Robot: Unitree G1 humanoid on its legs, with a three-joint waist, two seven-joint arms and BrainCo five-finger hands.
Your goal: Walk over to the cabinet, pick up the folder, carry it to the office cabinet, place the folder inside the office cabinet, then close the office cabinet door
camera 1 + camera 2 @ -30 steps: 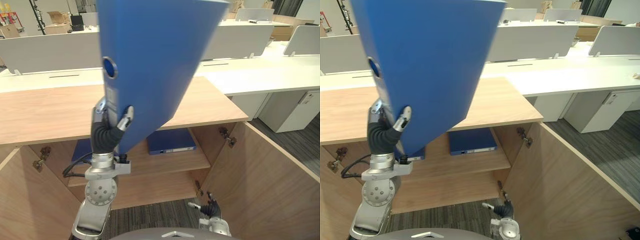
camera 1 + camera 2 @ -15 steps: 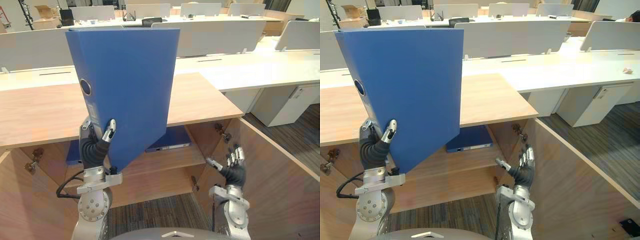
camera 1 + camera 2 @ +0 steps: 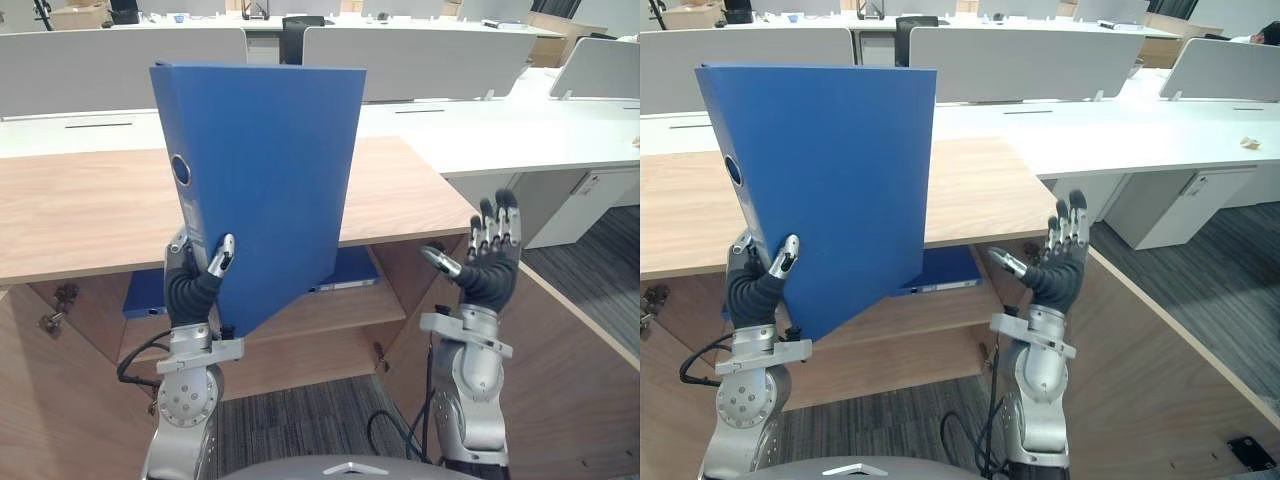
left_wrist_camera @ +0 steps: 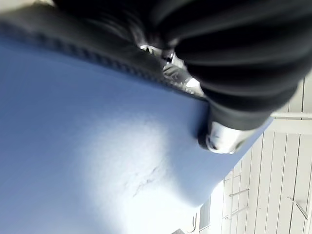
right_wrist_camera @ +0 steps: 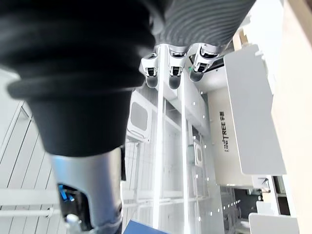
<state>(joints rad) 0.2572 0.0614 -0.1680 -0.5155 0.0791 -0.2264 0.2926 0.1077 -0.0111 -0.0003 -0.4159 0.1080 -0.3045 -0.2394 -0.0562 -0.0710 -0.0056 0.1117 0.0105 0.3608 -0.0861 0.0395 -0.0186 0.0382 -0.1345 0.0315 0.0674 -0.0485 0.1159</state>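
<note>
Right hand (image 3: 487, 262) risen, fingers (image 3: 497, 225) spread | left hand (image 3: 195, 285) grips folder (image 3: 265, 180) | left wrist view: thumb (image 4: 222, 140) on cover

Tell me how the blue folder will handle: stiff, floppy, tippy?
Probably stiff: the folder is held up with flat covers, no sag. Likely top-heavy, since the left hand pinches only its lower corner. The smooth cover may slip; the open right hand could steady it.

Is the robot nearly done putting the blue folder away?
Done: the folder is picked up and at the open office cabinet. Now: the left hand grips it upright; the right hand is open. Left: set it on the shelf, close the door.
</note>
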